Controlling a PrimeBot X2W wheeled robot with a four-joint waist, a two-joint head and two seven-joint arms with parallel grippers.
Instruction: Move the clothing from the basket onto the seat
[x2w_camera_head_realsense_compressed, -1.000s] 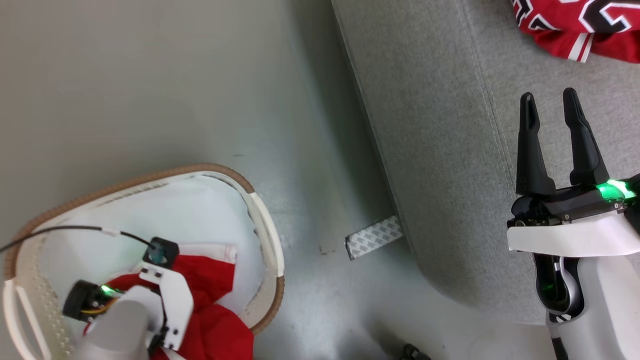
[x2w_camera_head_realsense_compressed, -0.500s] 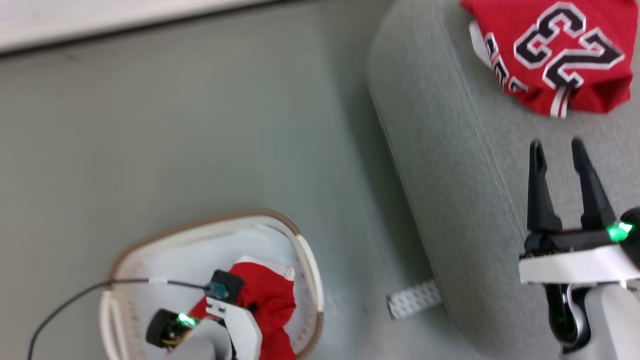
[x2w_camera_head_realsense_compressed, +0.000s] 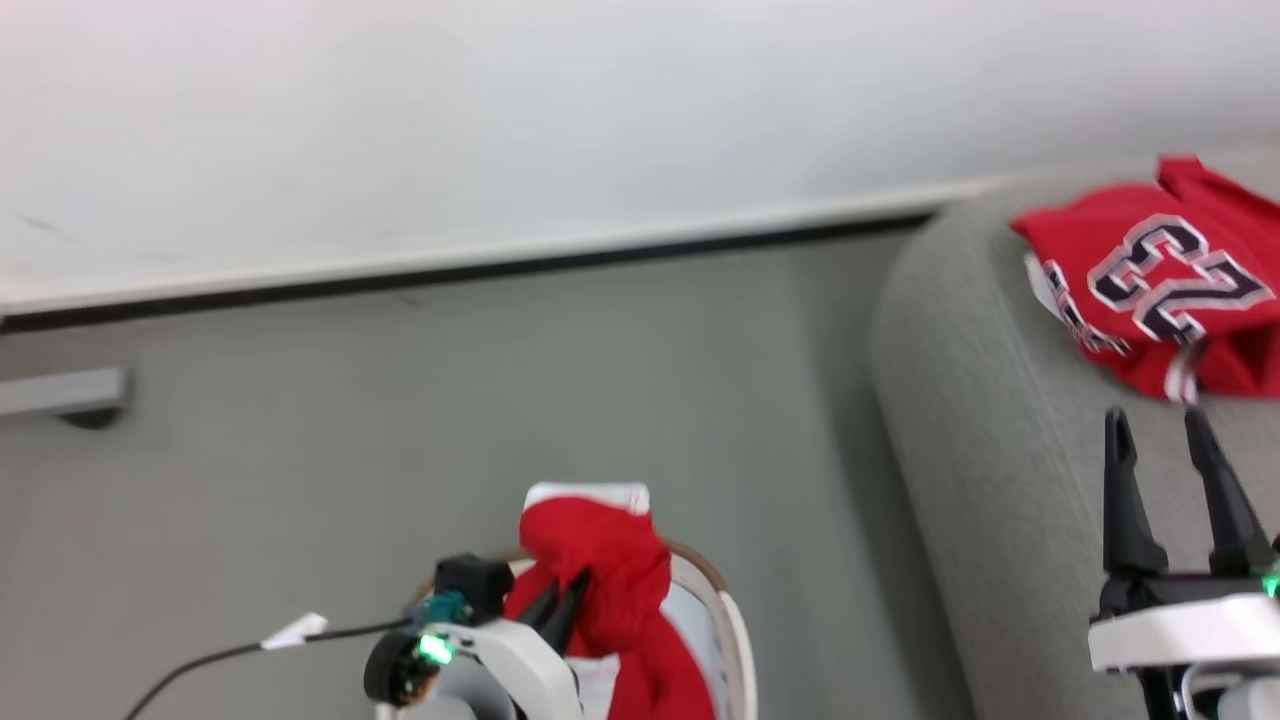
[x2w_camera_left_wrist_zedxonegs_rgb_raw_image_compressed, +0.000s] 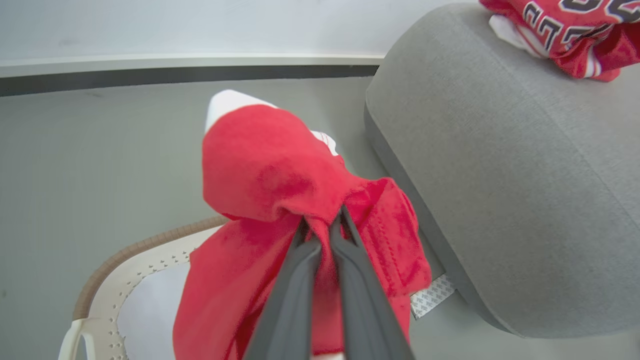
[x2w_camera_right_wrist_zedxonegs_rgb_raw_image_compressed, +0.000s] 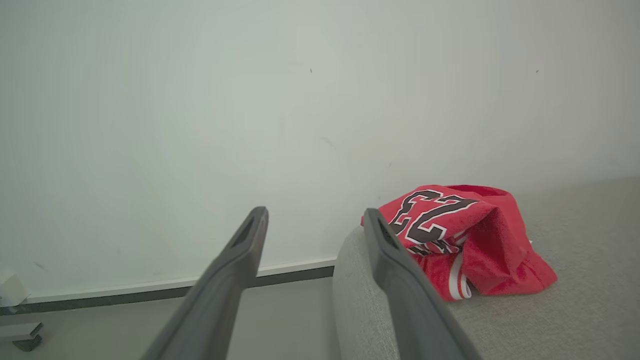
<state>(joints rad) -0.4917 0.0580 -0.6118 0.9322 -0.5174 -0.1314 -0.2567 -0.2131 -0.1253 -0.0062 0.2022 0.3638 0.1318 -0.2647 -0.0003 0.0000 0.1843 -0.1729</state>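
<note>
Clothing in this scene is two bright-red jerseys. The numbered jersey (x2w_camera_head_realsense_compressed: 1150, 270) lies crumpled on the light-grey seat (x2w_camera_head_realsense_compressed: 960, 420) near its rounded end. The red jersey (x2w_camera_left_wrist_zedxonegs_rgb_raw_image_compressed: 270, 170) hangs from the left gripper (x2w_camera_left_wrist_zedxonegs_rgb_raw_image_compressed: 322, 220) above the cream laundry basket (x2w_camera_left_wrist_zedxonegs_rgb_raw_image_compressed: 145, 250). That gripper's dark fingers are pinched almost together on a bunched fold, with cloth humped over their tips and a white-trimmed edge standing up behind. The lower folds trail down inside the brown rim, and whether they are clear of the basket cannot be told. The right gripper (x2w_camera_head_realsense_compressed: 1160, 430) hovers over the seat just short of the numbered jersey, fingers spread wide with nothing between them. The fabric looks soft, light and quite limp, so it should drape and swing rather than keep any shape, and its slightly napped surface should give the fingers decent purchase. A gathered wad of several layers, as held now, seems the safer place to grip, since a single hem could slide out. Taking it near the garment's middle would keep the hanging ends short. The likeliest trouble is the dangling cloth catching the rim or dragging across the grey floor (x2w_camera_head_realsense_compressed: 600, 350) between basket and seat.
</note>
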